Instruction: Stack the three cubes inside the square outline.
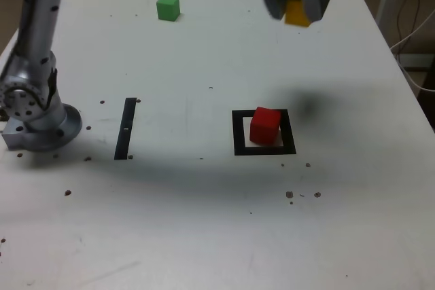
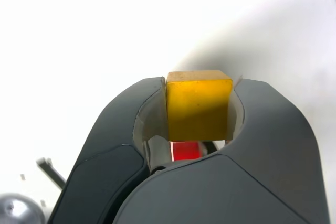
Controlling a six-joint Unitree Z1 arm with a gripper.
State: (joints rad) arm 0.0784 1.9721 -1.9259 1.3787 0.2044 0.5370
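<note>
Silver-grey arm (image 1: 34, 39) with dotted screws — rounded dark grey jaws, pale inner lining.

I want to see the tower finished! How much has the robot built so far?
One block is done: the red cube sits inside the square outline. The gripper is shut on the yellow cube, held in the air above the table, not yet stacked on red. The green cube still waits far off on the table, untouched.

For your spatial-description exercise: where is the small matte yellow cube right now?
In the exterior view, the small matte yellow cube is clamped in the grey gripper, above the table, up and right of the red cube in the black square outline.
</note>
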